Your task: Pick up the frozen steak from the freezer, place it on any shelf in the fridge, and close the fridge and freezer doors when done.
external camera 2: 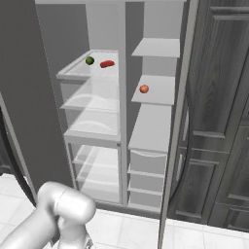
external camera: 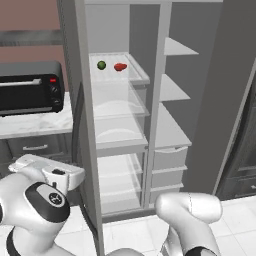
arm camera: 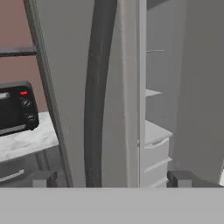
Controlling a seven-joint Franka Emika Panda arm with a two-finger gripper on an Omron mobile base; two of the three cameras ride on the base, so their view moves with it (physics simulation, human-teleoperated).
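Right in front of your wide-open gripper (arm camera: 111, 178) stands the fridge door (arm camera: 78, 96) with its dark curved handle (arm camera: 97, 96). Beyond it, the fridge (external camera 2: 92, 121) and freezer (external camera 2: 153, 121) both stand open. A red steak (external camera 2: 107, 63) lies on the top clear shelf (external camera 2: 73, 72) beside a green ball (external camera 2: 90, 60).

Both doors of the tall grey unit stand open. On the fridge's top clear shelf (external camera: 137, 75) lie a small green ball (external camera: 101, 65) and a red item (external camera: 120, 67), near each other. A black toaster oven (external camera: 30, 87) sits on the marble counter (external camera: 35, 124) at left.
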